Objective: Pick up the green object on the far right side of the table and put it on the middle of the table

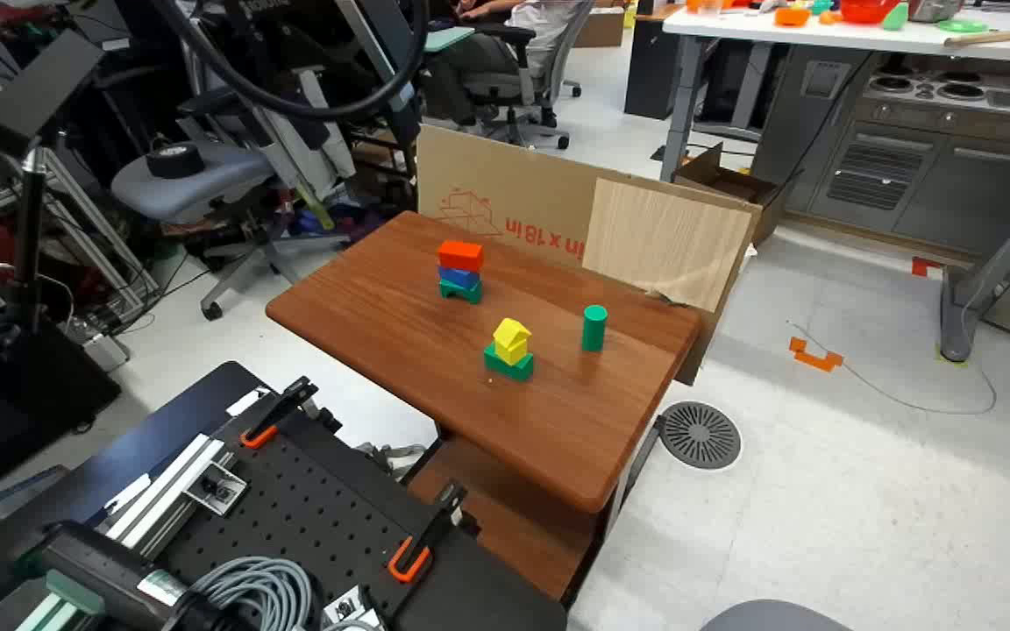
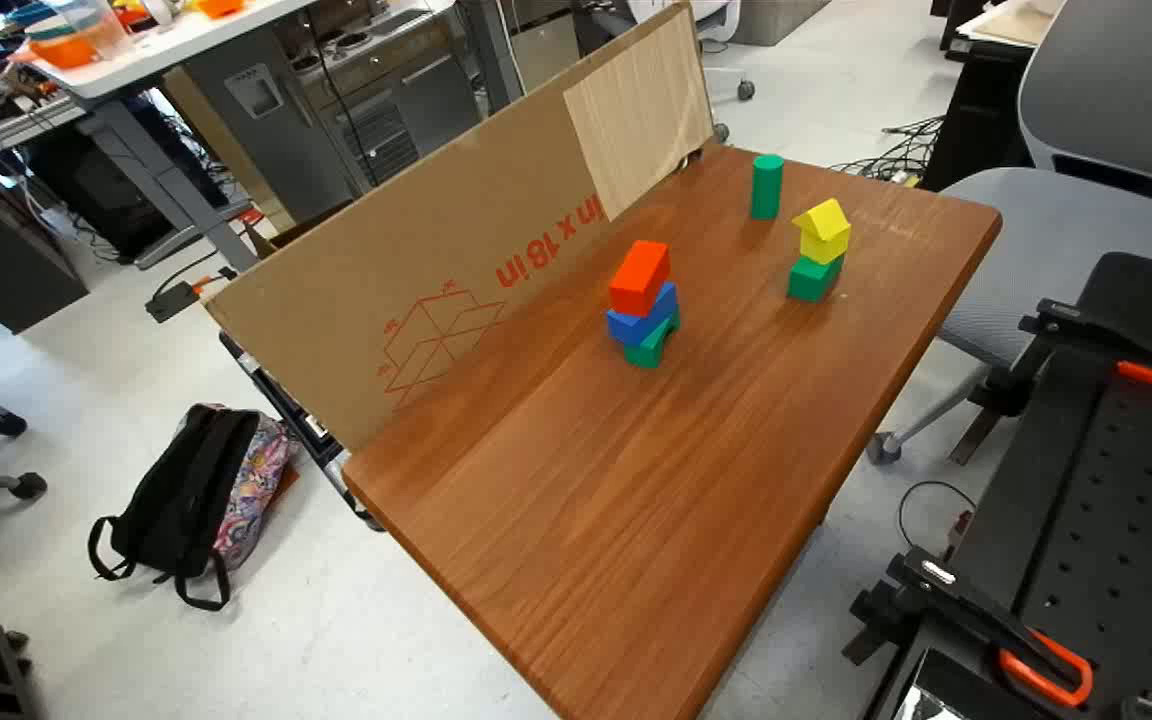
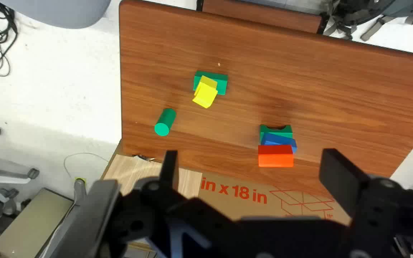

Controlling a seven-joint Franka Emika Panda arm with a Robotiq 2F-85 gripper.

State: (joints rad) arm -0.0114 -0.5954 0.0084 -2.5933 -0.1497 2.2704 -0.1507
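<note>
The green object [image 1: 593,329] is a short upright cylinder on the wooden table [image 1: 365,298]. In an exterior view it stands near the table's right end; it also shows at the far end in an exterior view [image 2: 766,187]. In the wrist view the green cylinder [image 3: 165,122] is left of the jaws, with the table [image 3: 335,82] below. My gripper [image 3: 250,156] is open and empty, its fingers wide apart, high above the table. Nothing is between the fingertips at their height. The gripper is near the top of one exterior view and out of view in the other.
A yellow stack on a green block [image 1: 512,343] stands near the cylinder. A red, blue and green stack [image 2: 642,300] stands farther off. A cardboard panel [image 2: 456,260] lines one long table edge. A black perforated bench with clamps [image 1: 312,491] faces the opposite edge.
</note>
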